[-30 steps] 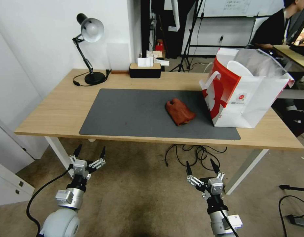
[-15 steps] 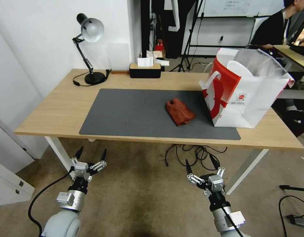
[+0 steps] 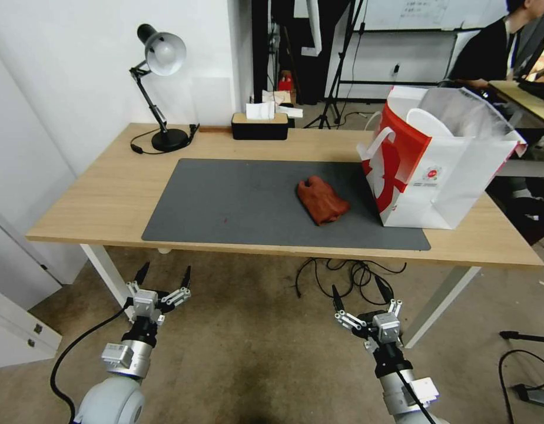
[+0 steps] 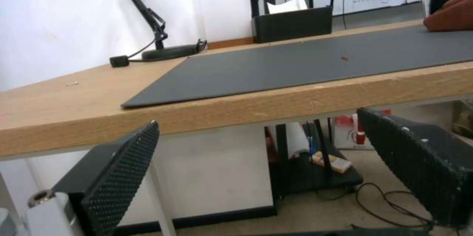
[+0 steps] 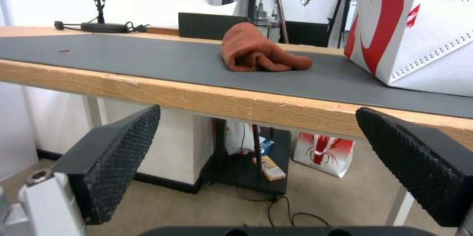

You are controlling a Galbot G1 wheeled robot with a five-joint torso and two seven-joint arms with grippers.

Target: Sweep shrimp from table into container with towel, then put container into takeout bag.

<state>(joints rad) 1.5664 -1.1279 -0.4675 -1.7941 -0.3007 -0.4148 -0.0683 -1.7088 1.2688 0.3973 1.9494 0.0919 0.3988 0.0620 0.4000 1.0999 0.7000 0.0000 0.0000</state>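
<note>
Two grippers parked below the table (image 3: 107, 200) edge — left gripper (image 3: 163, 274) and right gripper (image 3: 354, 291), fingers spread wide, holding nothing. Towel (image 3: 322, 200) lies bunched on the mat (image 3: 236, 203), up and ahead of the right fingers, near the bag (image 3: 443, 194). Container (image 3: 428, 122) rim shows inside the bag. Towel looks soft, light, floppy — I'd pinch the raised fold on top.

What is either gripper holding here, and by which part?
Nothing. The left gripper and right gripper hang open below the table edge.
</note>
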